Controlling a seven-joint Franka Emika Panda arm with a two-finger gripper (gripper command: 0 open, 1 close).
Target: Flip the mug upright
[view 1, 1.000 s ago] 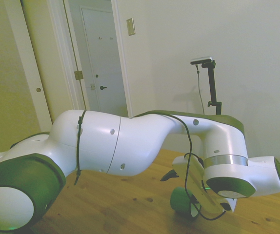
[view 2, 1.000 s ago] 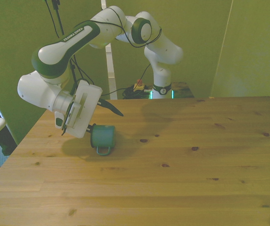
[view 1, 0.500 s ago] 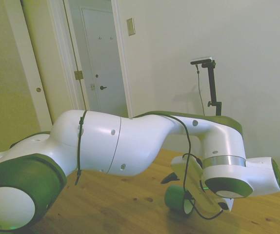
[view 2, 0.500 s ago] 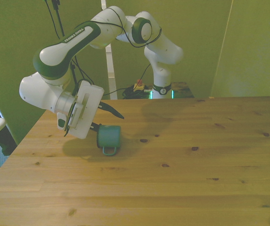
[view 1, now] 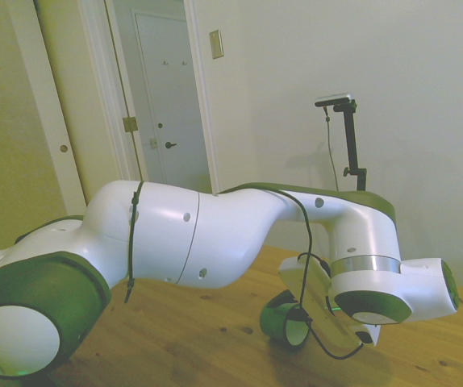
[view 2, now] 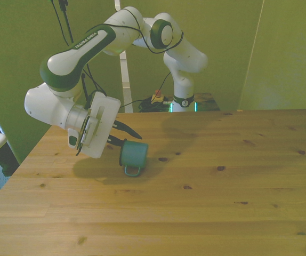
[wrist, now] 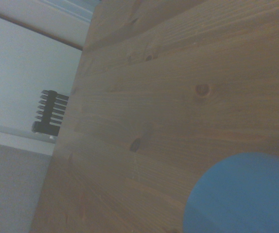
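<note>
The teal-green mug (view 2: 134, 153) lies on its side on the wooden table (view 2: 206, 202), at the front view's left. Its mouth faces the gripper and its loop handle (view 2: 131, 170) points down in the front view. My gripper (view 2: 128, 140) is shut on the mug's wall at the rim: one dark finger reaches into the mouth and the other runs along the outside. From the side, the mug (view 1: 273, 317) shows under the wrist, white inside turned toward the camera. Close up, the mug (wrist: 241, 194) is a blurred blue-green disc over the wood.
The table's left edge (view 2: 33, 154) in the front view runs close beside the arm. A door (view 1: 171, 97) and a pale wall stand behind the table in the side view. Bare wood (view 2: 222, 176) stretches across the front view's middle and right.
The gripper has moved the mug toward the front view's right. The mug's base has swung lower, with the handle still pointing down in the front view.
</note>
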